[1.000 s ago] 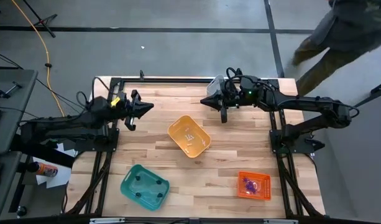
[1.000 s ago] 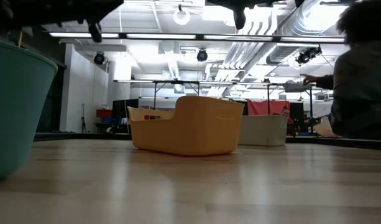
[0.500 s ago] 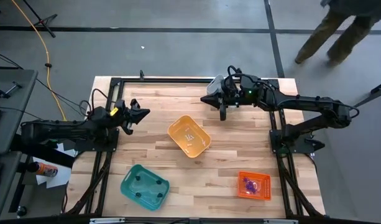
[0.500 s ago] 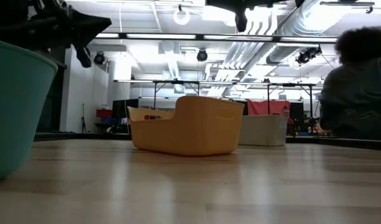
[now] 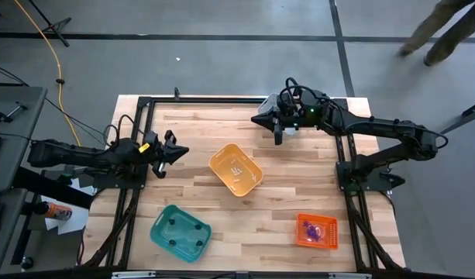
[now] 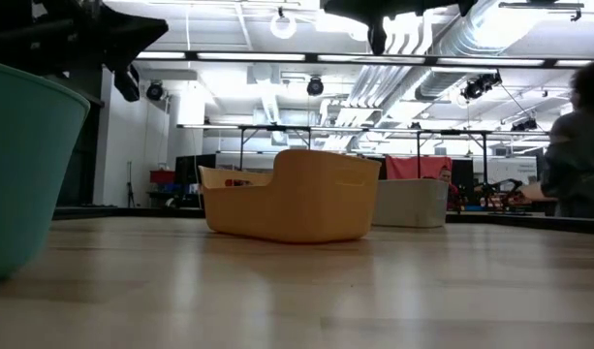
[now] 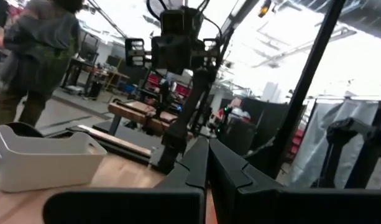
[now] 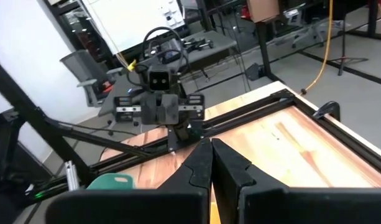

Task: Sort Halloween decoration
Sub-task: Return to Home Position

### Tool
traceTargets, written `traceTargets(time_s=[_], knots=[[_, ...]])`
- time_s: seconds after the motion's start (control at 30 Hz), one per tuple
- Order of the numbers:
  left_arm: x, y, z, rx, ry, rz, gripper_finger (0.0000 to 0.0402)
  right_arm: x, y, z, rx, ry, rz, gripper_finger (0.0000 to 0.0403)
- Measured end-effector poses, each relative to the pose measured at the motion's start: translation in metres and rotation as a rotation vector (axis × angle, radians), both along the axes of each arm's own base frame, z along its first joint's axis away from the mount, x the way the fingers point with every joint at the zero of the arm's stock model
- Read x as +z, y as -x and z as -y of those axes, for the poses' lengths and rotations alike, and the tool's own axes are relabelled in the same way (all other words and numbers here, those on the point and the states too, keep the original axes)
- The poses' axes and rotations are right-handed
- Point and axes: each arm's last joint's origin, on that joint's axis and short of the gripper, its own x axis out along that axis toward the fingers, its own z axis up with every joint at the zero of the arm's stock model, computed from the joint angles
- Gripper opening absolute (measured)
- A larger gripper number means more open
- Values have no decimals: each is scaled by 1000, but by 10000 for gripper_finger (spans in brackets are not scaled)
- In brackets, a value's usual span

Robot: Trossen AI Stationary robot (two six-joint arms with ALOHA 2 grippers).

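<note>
The Halloween decoration lies sorted in three bins on the table. Whitish trinkets [image 5: 237, 172] are in the yellow bin [image 5: 222, 160]. Black ones [image 5: 184, 231] are in the teal bin [image 5: 161, 225]. Purple ones [image 5: 313, 230] are in the orange bin [image 5: 328, 241]. My left gripper [image 5: 183, 149] hovers shut at the table's left side, left of the yellow bin, holding nothing. My right gripper [image 5: 256, 120] hangs shut and high over the far edge, also holding nothing. The wrist views show each pair of fingers [image 7: 206, 149] [image 8: 207, 149] closed together.
A whitish bin [image 6: 410, 202] stands at the table's far side, behind the yellow bin [image 6: 292, 208]; the left wrist view shows it as well [image 7: 44, 163]. Bare wood lies between the bins. A person [image 5: 446, 27] walks on the floor beyond the far right corner.
My left gripper has sunk and drawn back toward the table's near edge, staying shut. The person beyond the far right corner has walked farther away. The bins and trinkets have not moved.
</note>
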Motion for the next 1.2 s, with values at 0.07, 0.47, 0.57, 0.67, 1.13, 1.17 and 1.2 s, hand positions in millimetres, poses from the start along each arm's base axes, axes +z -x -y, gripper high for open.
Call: traceTargets(time_s=[0.07, 0.47, 0.57, 0.67, 1.13, 1.17, 1.2], knots=[[-2, -1, 0, -5, -11, -21, 0, 0, 0, -1, 20, -3, 0, 0], [-30, -5, 0, -1, -52, -321, 1, 18, 27, -13, 130, 114, 15, 0], [-36, -5, 0, -4, -50, -376, 1, 24, 39, -17, 141, 168, 19, 0], [-42, -4, 0, -7, -49, -436, 1, 28, 54, -22, 146, 173, -5, 0], [-33, 13, 1, -4, -51, -367, 1, 42, 105, -60, 291, 239, -20, 0], [-32, 14, 1, -4, -52, -353, 1, 42, 106, -62, 296, 243, -17, 0], [-31, 15, 1, -3, -52, -341, 1, 42, 107, -63, 301, 244, -13, 0]])
